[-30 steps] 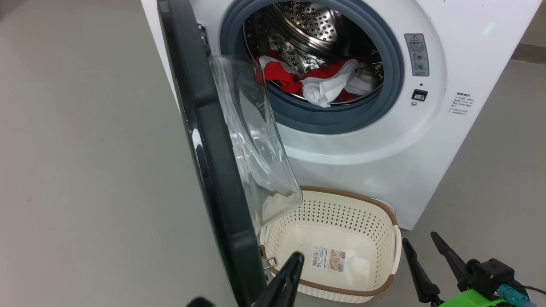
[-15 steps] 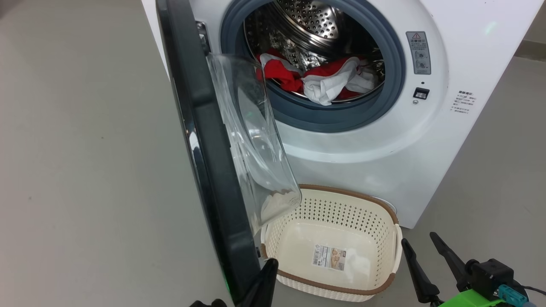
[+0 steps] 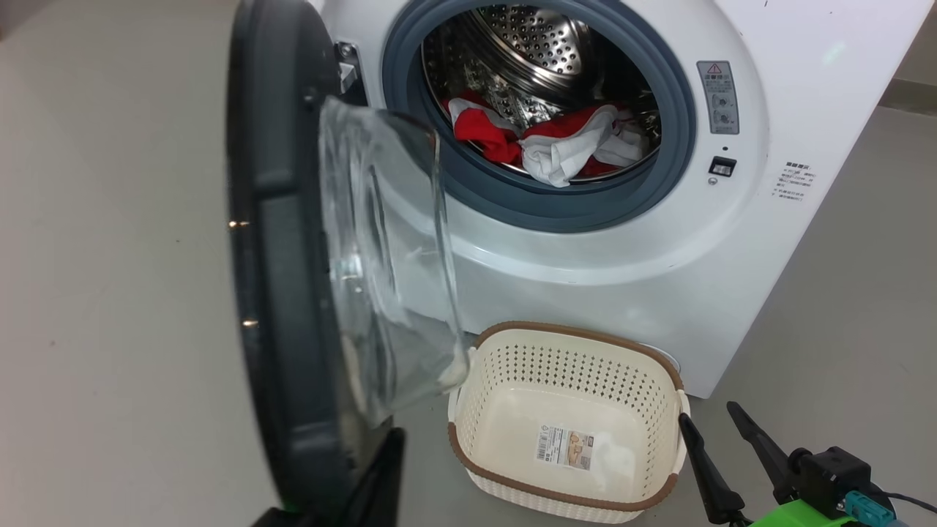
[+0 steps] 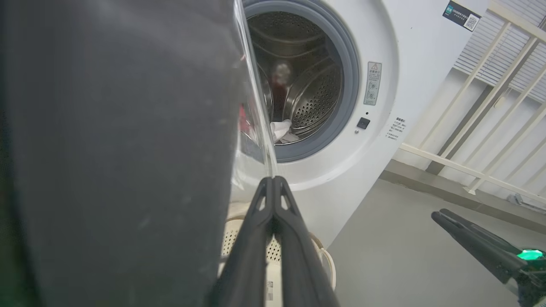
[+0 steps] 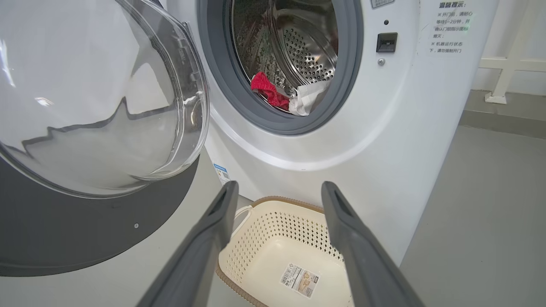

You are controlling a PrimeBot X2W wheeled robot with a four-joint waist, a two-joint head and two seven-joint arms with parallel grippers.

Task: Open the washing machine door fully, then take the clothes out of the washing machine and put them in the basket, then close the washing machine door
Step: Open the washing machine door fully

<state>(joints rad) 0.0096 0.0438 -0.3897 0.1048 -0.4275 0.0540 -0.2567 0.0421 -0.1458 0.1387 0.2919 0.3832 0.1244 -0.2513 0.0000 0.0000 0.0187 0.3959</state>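
door (image 3: pixel 285 293) swung wider; left gripper (image 4: pixel 273 183) pressed together at its lower edge | right gripper (image 5: pixel 279 187) spread | clothes (image 3: pixel 556 143) in drum (image 3: pixel 542 44), basket (image 3: pixel 564 498) empty below | risk: gripper slips off, door stops short

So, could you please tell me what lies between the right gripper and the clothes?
In the right wrist view, the basket, then the front and grey ring of the washing machine, lie between the right gripper and the clothes.

Black-fingered right hand (image 3: pixel 707 412), green wrist mount (image 3: pixel 794 517)
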